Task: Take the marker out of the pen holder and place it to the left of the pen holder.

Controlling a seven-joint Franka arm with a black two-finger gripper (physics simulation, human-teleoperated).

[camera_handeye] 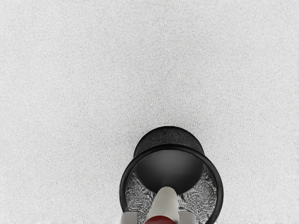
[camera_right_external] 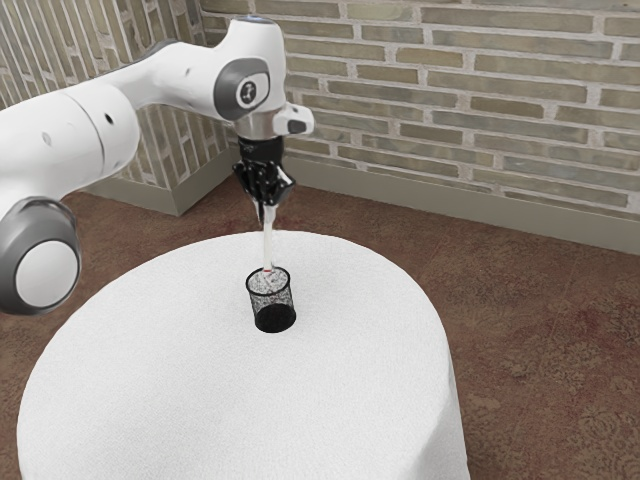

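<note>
I am finding the gripper clamped on the marker, whose long axis is running near-upright into the pen holder (rim clearance evidently pending).

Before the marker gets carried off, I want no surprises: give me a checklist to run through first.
1. Pincer shut on the marker: ok, fingers on both sides of it.
2. Marker held roughly upright: ok, it hangs nearly straight down.
3. Pen holder standing upright on the table: ok.
4. Marker's lower end wholly above the rim: cannot tell; it is at or near rim height.
5. Marker off to the side of the pen holder: not ok, its lower end is over or just inside the mouth.
</note>
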